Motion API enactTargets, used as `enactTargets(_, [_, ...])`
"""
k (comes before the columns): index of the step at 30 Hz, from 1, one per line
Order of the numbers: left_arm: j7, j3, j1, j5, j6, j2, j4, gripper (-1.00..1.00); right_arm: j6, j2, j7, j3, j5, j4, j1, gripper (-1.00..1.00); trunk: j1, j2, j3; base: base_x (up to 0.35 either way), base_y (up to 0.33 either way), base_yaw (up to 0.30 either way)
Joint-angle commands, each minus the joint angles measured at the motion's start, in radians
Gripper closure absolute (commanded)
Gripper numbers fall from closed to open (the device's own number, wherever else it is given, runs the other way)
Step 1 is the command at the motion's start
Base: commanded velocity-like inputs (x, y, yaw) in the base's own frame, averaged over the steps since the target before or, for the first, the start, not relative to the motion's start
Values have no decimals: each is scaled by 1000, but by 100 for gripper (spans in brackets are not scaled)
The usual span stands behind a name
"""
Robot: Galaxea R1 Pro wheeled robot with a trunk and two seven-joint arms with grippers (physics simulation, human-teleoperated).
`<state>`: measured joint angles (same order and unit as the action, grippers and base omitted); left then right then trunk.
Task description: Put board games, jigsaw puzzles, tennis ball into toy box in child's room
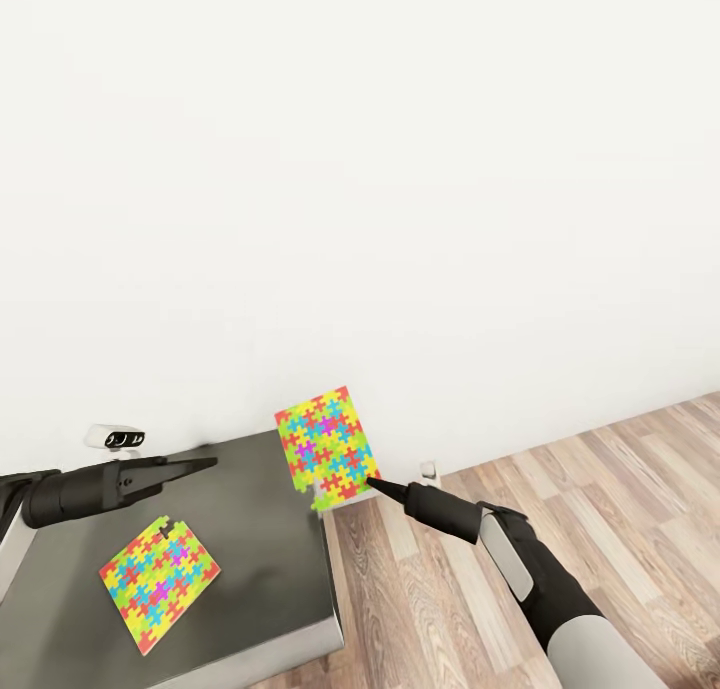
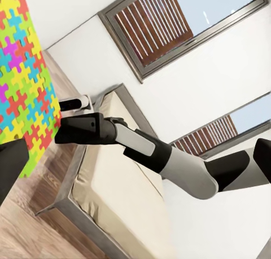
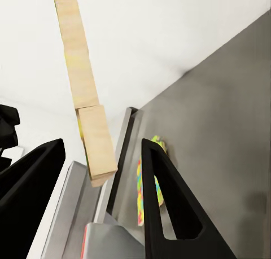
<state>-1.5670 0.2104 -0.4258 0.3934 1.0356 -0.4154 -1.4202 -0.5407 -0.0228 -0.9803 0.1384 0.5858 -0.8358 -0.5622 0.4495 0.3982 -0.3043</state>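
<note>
Head view: one puzzle (image 1: 328, 449) stands nearly upright in the air past the dark top's (image 1: 250, 569) right edge, over wood floor (image 1: 600, 489), pinched at its lower corner by the right gripper (image 1: 372, 483). A second puzzle (image 1: 160, 583) lies flat on the top. The left gripper (image 1: 205, 461) hovers above, jaws wide open.

Left wrist view: the held puzzle (image 2: 25, 78) is beside a bed (image 2: 113, 202).

Right wrist view: the held sheet (image 3: 90, 129) shows edge-on between the fingers (image 3: 164, 191).

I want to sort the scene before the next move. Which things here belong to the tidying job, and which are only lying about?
For the job:
- held jigsaw puzzle, upright, pinched at its lower edge by the right claw
- flat jigsaw puzzle on the dark grey top
- left claw, holding nothing

Only lying about:
- bed
</note>
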Motion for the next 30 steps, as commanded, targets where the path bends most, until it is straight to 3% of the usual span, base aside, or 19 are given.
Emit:
enactTargets(1, [-4,0,-1,-1,11,0,0,-100,-6,-1,2,3,9,0,-1,100,1,2,-2,0,0,0])
enactTargets(12, [-4,0,-1,-1,11,0,0,-100,-3,-1,2,0,10,-2,-1,100,1,2,0,0,0,10])
enactTargets(30, [-4,-2,-1,-1,11,1,0,-100,-2,-2,-2,3,11,-5,-1,100,1,2,27,0,-35,145])
